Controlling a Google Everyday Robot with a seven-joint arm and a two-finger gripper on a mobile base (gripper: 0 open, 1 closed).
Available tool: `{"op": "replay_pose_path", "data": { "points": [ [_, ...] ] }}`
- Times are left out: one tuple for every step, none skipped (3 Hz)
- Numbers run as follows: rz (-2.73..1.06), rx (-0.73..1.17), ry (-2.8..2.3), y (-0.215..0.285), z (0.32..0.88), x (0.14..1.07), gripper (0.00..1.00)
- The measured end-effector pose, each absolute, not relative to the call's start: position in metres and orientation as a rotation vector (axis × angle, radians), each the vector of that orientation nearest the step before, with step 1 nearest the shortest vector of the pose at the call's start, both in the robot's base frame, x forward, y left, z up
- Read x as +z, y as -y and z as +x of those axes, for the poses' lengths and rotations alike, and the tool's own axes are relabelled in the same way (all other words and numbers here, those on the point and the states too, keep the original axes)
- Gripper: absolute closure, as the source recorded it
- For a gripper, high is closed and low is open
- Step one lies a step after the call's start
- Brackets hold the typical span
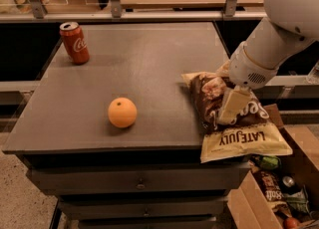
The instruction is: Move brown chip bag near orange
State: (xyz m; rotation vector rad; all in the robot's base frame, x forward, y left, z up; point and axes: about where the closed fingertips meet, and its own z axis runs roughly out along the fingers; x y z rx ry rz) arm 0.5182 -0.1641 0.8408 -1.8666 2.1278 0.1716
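Note:
The brown chip bag (219, 98) lies at the table's right front corner, its cream "LATE JULY" end hanging over the front edge. The orange (122, 112) sits on the grey table (139, 63) left of the bag, a clear gap between them. My gripper (227, 111) comes down from the white arm (279, 29) at the upper right and rests on top of the bag, its cream fingers (230, 106) pressed into the bag's middle.
A red soda can (75, 42) stands at the table's far left corner. A cardboard box (279, 198) of mixed snacks sits on the floor at the lower right. Drawers run below the table front. A wooden counter and rail are behind.

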Motion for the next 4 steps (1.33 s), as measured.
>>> {"op": "replay_pose_path", "data": {
  "points": [
    [-1.867,0.171,-2.128,0.1641,0.5182,0.841,1.0],
    [-1.867,0.171,-2.128,0.1641,0.5182,0.8413,1.0],
    [-1.867,0.171,-2.128,0.1641,0.5181,0.8415,0.85],
    [-1.867,0.171,-2.128,0.1641,0.5181,0.8417,0.62]
  ]
}}
